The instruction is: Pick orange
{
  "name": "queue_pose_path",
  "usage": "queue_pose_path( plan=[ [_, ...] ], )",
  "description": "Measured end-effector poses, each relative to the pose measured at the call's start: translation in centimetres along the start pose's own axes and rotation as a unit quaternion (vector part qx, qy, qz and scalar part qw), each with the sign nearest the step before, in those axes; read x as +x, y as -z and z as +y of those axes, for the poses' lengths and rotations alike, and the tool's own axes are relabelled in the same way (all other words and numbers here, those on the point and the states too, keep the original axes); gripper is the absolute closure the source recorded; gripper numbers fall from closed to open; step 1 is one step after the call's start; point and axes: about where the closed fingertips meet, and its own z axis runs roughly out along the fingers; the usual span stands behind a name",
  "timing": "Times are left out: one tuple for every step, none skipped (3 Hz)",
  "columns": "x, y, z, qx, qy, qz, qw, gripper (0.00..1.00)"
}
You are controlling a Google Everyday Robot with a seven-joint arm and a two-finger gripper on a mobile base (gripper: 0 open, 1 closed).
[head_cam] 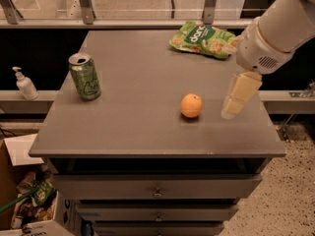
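Note:
The orange is a small round fruit sitting on the grey table top, right of the middle and near the front. My gripper hangs from the white arm that reaches in from the upper right. It is to the right of the orange, a short gap away, low over the table and not touching the fruit. It holds nothing that I can see.
A green can stands upright at the table's left side. A green chip bag lies at the back right. A white pump bottle stands on a ledge to the left. Drawers sit below the top, and boxes on the floor at the lower left.

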Motion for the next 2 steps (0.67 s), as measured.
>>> queue_pose_path(
  plan=[
    [-1.6,-2.9,-1.3,-0.013,0.004,-0.031,0.9994,0.0],
    [-2.7,-5.2,-1.6,-0.028,0.007,-0.059,0.9978,0.0]
  ],
)
